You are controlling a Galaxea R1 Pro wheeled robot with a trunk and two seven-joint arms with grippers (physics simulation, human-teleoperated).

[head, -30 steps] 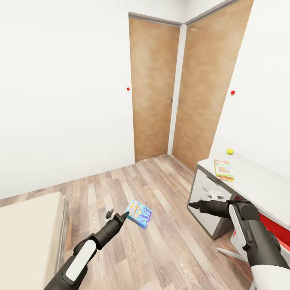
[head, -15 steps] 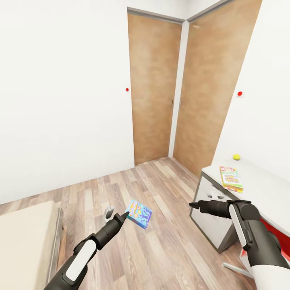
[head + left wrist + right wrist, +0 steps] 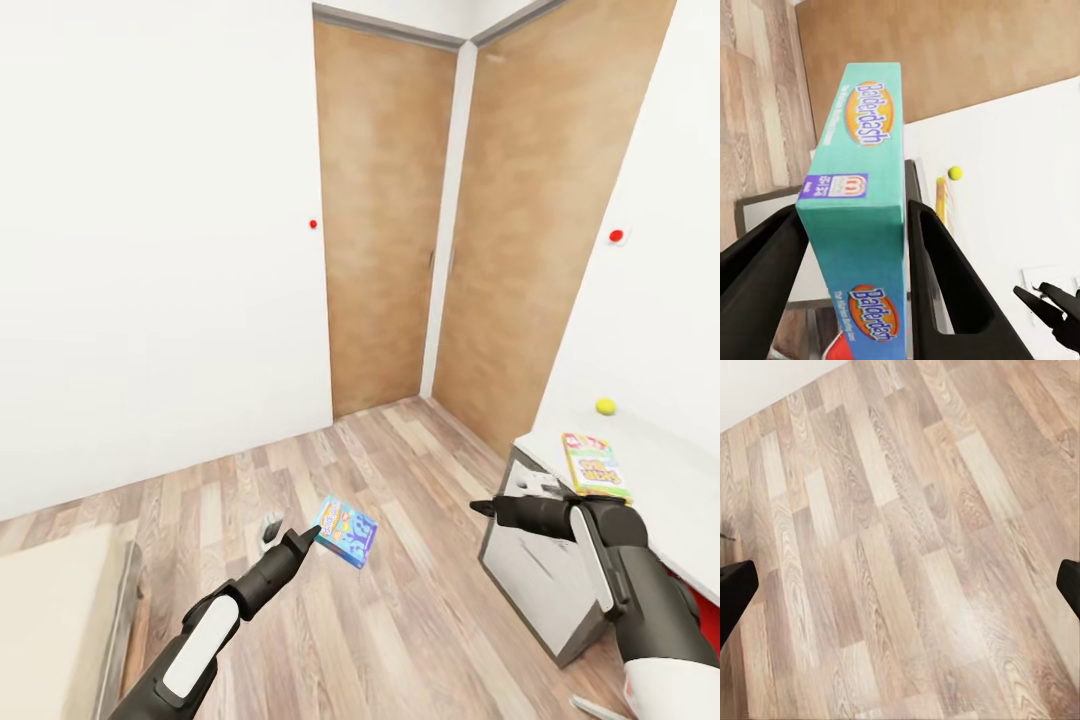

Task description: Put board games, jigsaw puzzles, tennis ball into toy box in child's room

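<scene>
Our left gripper clamped on the blue game (Balderdash on its edge), held out over the floor, right gripper spread wide and empty just before the table, second game and ball beyond it.

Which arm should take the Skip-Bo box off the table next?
Right. Its end effector is open and empty beside the table, close to the Skip-Bo box. The left end effector already grips the blue board game.
</scene>
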